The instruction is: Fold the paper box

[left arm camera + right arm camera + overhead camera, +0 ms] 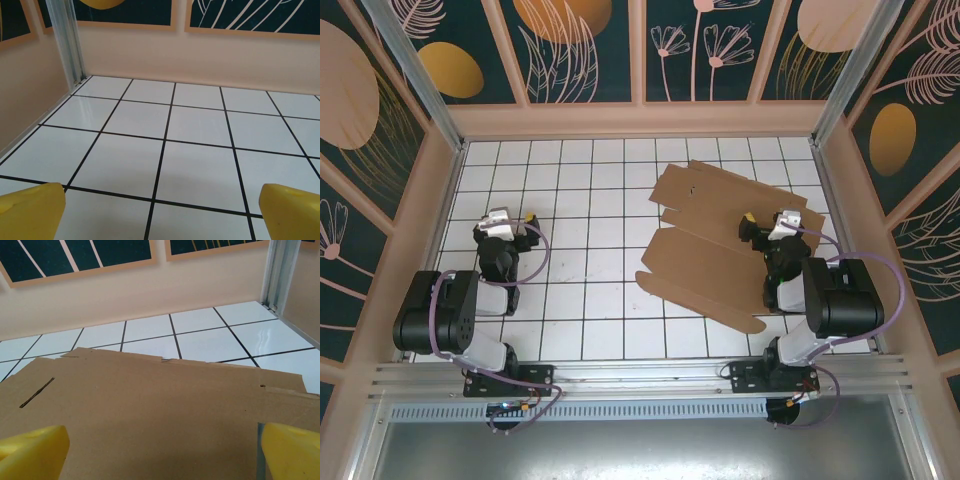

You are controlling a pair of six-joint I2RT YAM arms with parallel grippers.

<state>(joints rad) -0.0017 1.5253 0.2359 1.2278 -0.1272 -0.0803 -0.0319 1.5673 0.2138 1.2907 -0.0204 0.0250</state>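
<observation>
1. Right gripper (160, 450): jaws spread wide with nothing between them. It hovers just above the box (705, 245), over its right part.
2. Left gripper (162, 212): jaws likewise wide apart and empty. It sits over bare table (580, 200) on the left, well apart from the box.
3. Box: a flat brown die-cut sheet on the right half of the table, lying skewed to the tile lines. Flaps and creases are visible, and a narrow slot (37, 392) shows towards its left side. No panel stands upright.
4. Progress, as judged: nothing is folded yet, so the task is at its start. Raising the sides and tucking the flaps all remain.
5. Surroundings: patterned walls (590, 50) close the table in on the left, far and right sides.
6. Obstructions: the right arm (835, 295) covers the sheet's near-right corner, whose condition cannot be told. The right wall is near the sheet's right edge, which probably leaves little working room there.
</observation>
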